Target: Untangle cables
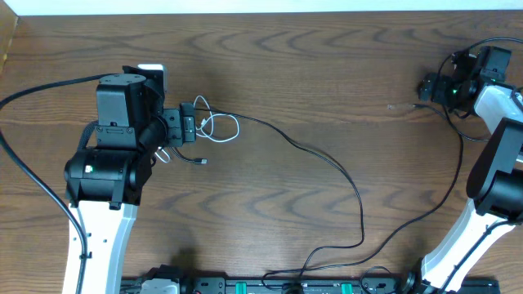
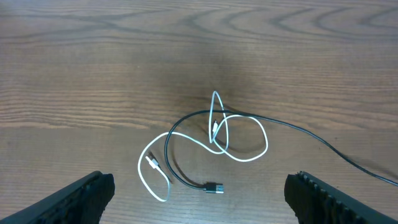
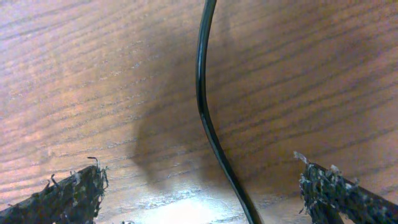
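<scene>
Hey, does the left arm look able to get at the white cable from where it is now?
Probably yes. The left claw is open and faces the white cable, with nothing between them. The black cable threads through its loops, so a grab may catch both.

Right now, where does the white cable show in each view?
Overhead: white cable looped left of centre, just right of the left gripper.
Left wrist: centre of frame, crossed with the black cable.
Right wrist: not in it; only a black cord shows.
Shared landmark: the black cable's plug, seen in overhead and left wrist.
</scene>
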Motion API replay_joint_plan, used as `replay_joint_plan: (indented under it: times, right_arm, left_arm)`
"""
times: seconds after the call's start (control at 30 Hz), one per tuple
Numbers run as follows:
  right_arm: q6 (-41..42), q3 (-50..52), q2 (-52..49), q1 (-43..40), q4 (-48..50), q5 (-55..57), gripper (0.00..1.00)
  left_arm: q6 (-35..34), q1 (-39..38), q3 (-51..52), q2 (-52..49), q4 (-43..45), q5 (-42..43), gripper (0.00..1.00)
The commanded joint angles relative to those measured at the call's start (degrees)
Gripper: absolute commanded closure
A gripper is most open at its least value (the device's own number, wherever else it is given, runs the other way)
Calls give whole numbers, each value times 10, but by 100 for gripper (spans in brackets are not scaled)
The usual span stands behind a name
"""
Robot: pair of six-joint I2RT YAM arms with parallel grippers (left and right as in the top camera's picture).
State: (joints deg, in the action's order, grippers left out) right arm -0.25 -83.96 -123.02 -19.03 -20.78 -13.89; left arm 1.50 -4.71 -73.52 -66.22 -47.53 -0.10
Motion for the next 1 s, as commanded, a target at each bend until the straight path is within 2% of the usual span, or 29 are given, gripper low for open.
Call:
replay_joint_plan:
  times: [0.0,0.33,0.47,0.67,0.73,0.8,0.83,0.9,0.93,0.97]
  right_arm:
    - [6,-7,0,10,5,3,1]
    - [6,-7,-15,16,39,3,1]
    - [9,-7,-36,19,75,4,8]
    - [55,-7,-76,19,130,19,13]
    - [70,-7,-89,19,143,20,17]
    - [80,-7,-99,19,152,20,32]
    - [80,-7,-102,19,156,19,45]
    - [80,-7,-104,19,162,20,87]
    - [82,-7,-104,18,167,19,98]
    - [87,-7,-104,18,172,19,99]
  left_arm:
    - [3,0,-5,0,0,1,8]
    - [3,0,-5,0,0,1,8]
    - [3,0,-5,0,0,1,8]
    - [3,0,-5,0,0,1,7]
    - [3,0,-5,0,0,1,7]
    - [3,0,-5,0,0,1,8]
    - [3,0,-5,0,0,1,8]
    - [3,0,-5,0,0,1,7]
    - [3,0,-5,0,0,1,8]
    - [3,0,-5,0,0,1,8]
